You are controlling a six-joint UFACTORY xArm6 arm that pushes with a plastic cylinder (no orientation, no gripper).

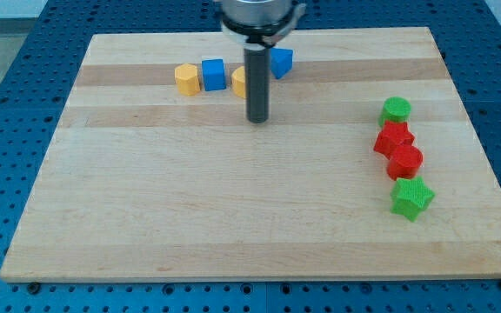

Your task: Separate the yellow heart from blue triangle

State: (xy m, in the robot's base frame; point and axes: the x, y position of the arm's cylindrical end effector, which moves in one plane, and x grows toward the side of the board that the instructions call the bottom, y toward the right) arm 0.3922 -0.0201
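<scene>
The yellow heart (239, 81) lies near the board's top, half hidden behind my rod, right beside the blue cube (213, 74). The blue triangle (281, 62) lies a short way to its upper right, with a small gap between them. My tip (257, 119) rests on the board just below the yellow heart and below-left of the blue triangle, touching neither.
A yellow hexagon (186, 78) sits left of the blue cube. At the view's right stand a green cylinder (396, 110), two red blocks (393, 137) (405, 162) and a green star (411, 198) in a column. The wooden board (233, 226) lies on a blue pegboard.
</scene>
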